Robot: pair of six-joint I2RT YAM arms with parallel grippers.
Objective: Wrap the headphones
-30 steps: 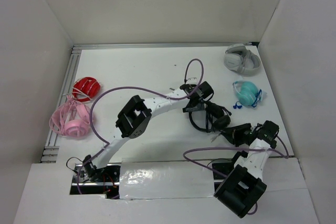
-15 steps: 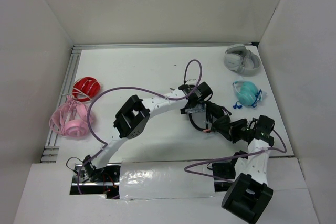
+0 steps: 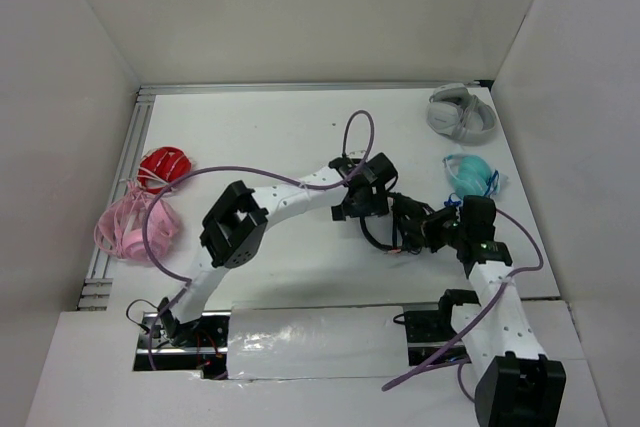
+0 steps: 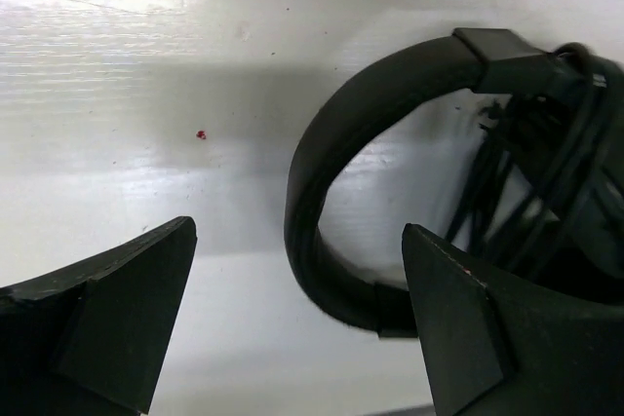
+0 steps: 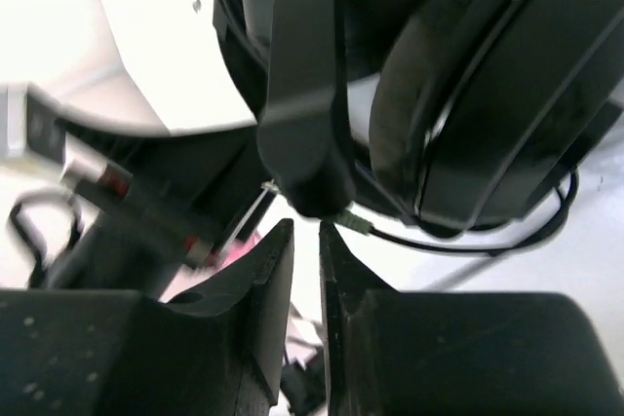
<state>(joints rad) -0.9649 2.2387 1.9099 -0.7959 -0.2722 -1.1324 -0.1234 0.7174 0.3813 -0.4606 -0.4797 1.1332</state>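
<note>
Here we are mid-counter (image 3: 260,137), and the black headphones (image 3: 403,229) lie between the two arms, well apart from the teal pair (image 3: 470,177) toward the right wall. This looks like a light piece of kit: the headband (image 4: 327,163) is a thin, springy arc, the earcups (image 5: 458,114) are round and padded, and the cable (image 4: 517,172) is a long, limp tangle of loops bunched against the cups. I'd expect that cable to flop and snag, so it wants short, taut passes. The headband or its slider would be the firm place to steady the set, and the soft pads are best left alone. The boom mic I can't pick out, and it would be fragile anyway. The left pincer (image 3: 360,207) is spread as wide as it goes, released, its fingers (image 4: 468,328) standing either side of the headband's curve, one close against it, with nothing clamped. The right pincer (image 5: 305,233) is drawn in to a narrow slit right under the headband's end. It's up against the headset, with a strand of cable passing just beside one finger, but I cannot tell whether anything is pinched in that slit.
</note>
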